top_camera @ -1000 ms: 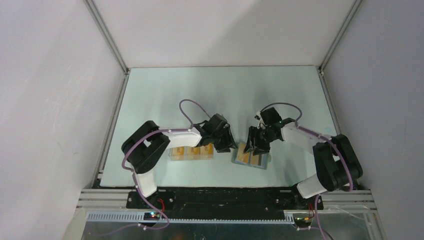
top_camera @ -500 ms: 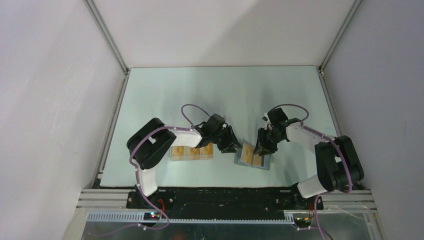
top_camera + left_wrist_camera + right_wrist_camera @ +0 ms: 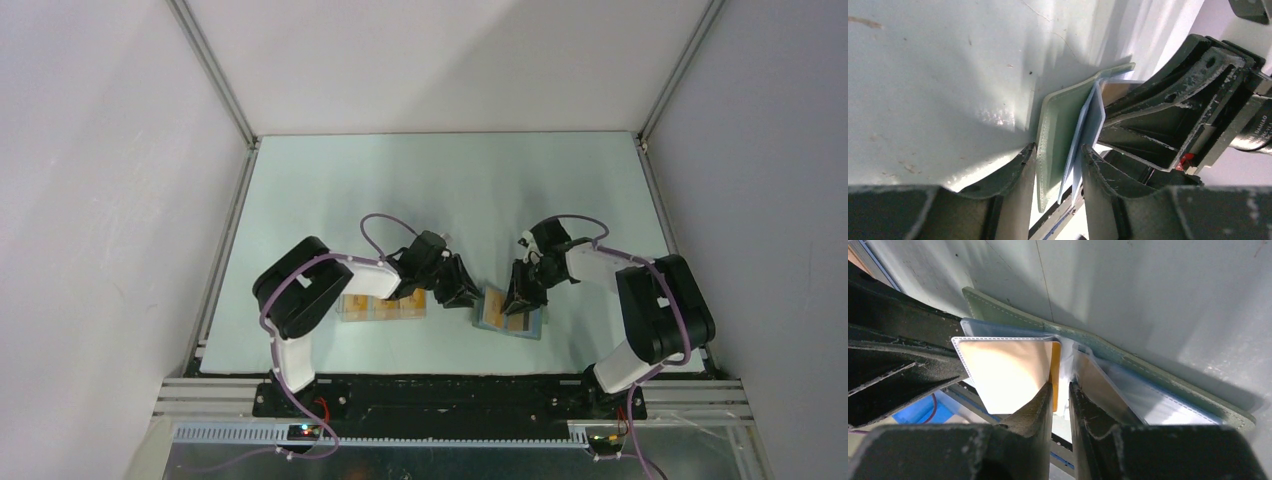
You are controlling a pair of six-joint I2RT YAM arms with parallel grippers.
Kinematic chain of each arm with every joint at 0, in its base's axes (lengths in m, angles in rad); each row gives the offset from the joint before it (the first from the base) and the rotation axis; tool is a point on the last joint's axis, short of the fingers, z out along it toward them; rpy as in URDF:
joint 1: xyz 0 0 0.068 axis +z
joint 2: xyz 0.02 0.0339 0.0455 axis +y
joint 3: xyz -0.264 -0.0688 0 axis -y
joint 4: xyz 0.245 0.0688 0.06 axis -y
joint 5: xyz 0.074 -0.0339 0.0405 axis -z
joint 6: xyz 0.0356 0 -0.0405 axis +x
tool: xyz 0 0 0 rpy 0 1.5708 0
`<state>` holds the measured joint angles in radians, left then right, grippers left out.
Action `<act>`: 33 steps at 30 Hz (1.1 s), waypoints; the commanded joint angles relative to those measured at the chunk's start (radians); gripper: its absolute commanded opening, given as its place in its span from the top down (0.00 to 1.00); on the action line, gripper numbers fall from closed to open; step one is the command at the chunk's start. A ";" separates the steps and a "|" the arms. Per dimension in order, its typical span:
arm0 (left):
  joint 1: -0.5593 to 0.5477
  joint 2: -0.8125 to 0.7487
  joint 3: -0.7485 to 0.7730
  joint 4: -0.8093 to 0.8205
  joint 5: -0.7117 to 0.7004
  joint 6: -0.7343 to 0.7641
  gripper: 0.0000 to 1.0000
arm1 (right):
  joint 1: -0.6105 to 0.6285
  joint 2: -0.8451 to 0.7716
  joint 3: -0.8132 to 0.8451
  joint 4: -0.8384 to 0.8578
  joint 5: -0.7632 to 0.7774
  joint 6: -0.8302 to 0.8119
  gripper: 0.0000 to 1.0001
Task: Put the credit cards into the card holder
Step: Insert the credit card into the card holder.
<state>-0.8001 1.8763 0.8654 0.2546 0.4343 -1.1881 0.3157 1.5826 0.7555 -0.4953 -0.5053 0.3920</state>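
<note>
The card holder point(image 3: 505, 320) lies open between both claws, the left claw point(image 3: 1059, 149) part open around its edge, the right claw point(image 3: 1061, 385) almost together at a pocket point(image 3: 1066, 362), grip unclear.

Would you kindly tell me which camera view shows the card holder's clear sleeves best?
The right wrist view: the card holder lies open, clear sleeves fanned, one holding an orange card. The left wrist view shows them edge-on; the top view shows the holder small, partly hidden by the left pincer and right pincer.
</note>
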 commanded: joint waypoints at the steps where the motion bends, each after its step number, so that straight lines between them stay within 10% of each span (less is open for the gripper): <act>1: -0.034 -0.083 0.012 0.083 0.078 -0.031 0.59 | 0.015 0.051 -0.015 0.042 0.027 0.001 0.78; 33: -0.023 -0.315 -0.170 0.042 -0.132 0.008 0.47 | 0.140 -0.052 0.152 -0.088 0.067 0.021 0.66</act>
<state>-0.8738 1.6630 0.7502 0.3664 0.4179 -1.2560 0.4786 1.6138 0.8803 -0.5167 -0.4679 0.4572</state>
